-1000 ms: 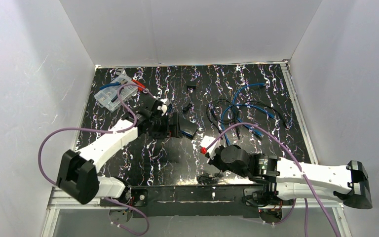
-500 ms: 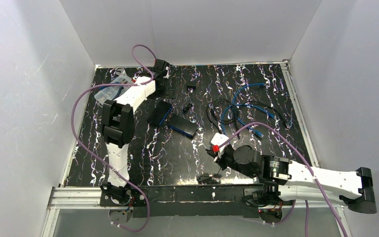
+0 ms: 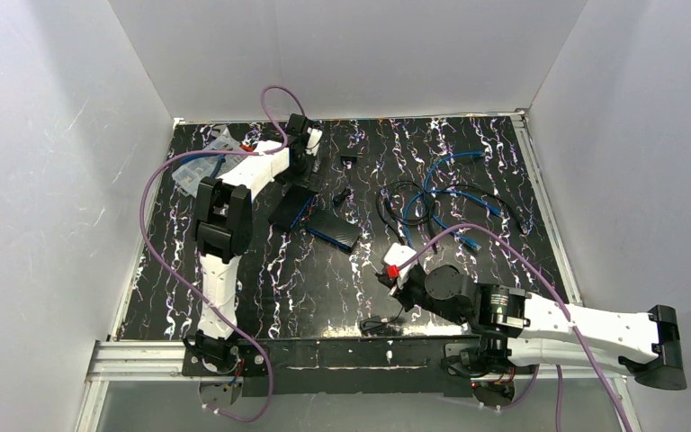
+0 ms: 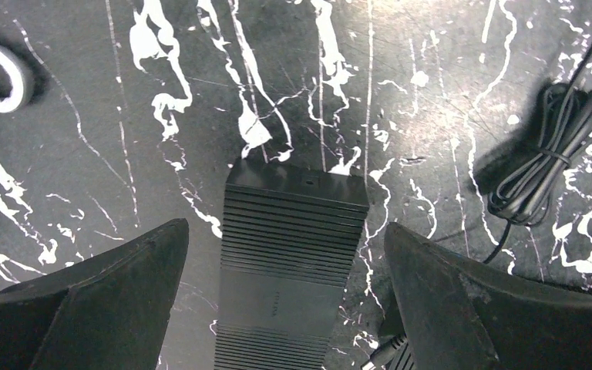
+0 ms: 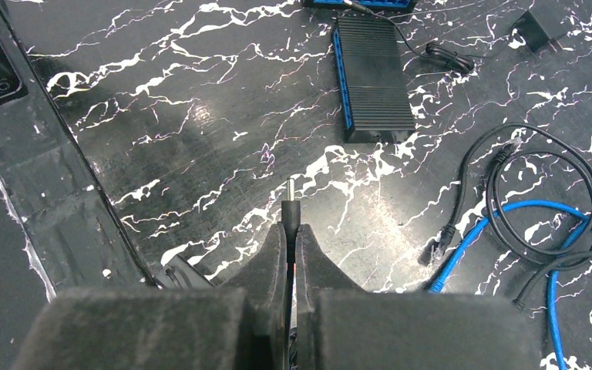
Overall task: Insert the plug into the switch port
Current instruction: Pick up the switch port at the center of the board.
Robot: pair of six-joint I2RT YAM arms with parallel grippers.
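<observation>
1. On the robot's side of the switch (image 5: pixel 374 81), well apart, the plug (image 5: pixel 291 202) is pinched in the closed right gripper (image 5: pixel 291 230), tip protruding.
2. Likely light, rigid, slippery; hold the moulded body behind the tip.
3. Beyond the switch, the left gripper (image 4: pixel 284 227) gapes wide over a second box (image 4: pixel 293 308).

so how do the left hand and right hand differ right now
Opening: the left hand is spread wide; the right hand is pinched shut.
Load: the left hand holds nothing; the right hand grips the plug, its metal tip poking past the fingers.
Place: the left hand is far back, a black switch showing between its fingers; the right hand is near the front.
Both have dark padded fingers.
</observation>
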